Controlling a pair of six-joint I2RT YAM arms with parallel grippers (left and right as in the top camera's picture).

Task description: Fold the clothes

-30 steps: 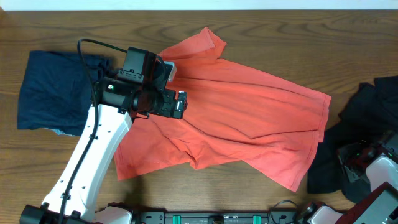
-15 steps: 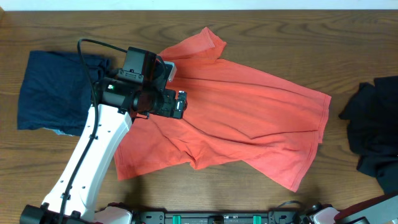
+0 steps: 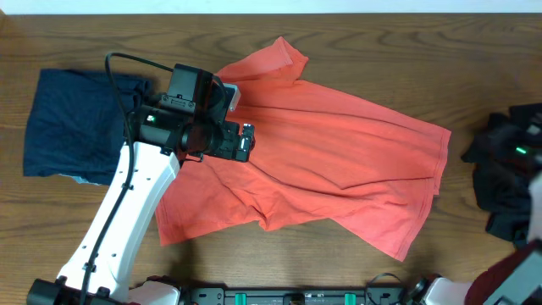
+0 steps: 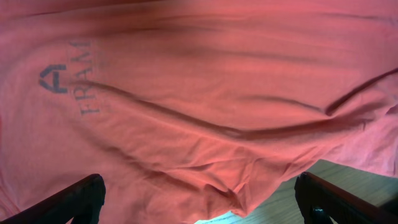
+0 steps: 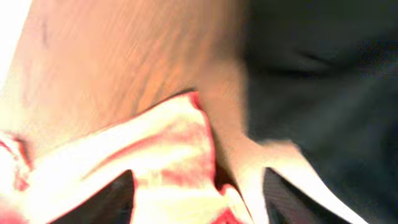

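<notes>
Here's the red shirt (image 3: 339,161) spread aslant across the middle of the table (image 3: 381,51), rumpled, one sleeve pointing to the far edge, long creases running through it. I see no clean fold in it, so the main job looks barely begun. Off to the left lies the navy garment (image 3: 72,123), apart from the shirt and lying as a fairly tidy rectangle; that one may well be done, though I can't tell how it's layered. At the right edge the black garment (image 3: 500,182) sits in a crumpled heap, clearly unfolded.

The left gripper (image 3: 245,141) hovers over the shirt's left part, jaws wide apart and holding nothing. Its wrist camera shows bare red cloth between the fingers (image 4: 81,199), with grey lettering (image 4: 84,74) off to one side. The right gripper (image 5: 199,193) is over by the black heap. Its wrist view is badly blurred, but its jaws look parted with nothing clamped, black fabric on one side and washed-out, red-tinged cloth near the fingers.

So, by my reckoning: one piece possibly folded, two to go, and the shirt needs flattening before any fold holds.

Containers? None in view: no basket, bin or tray, just cloth on bare wood
</notes>
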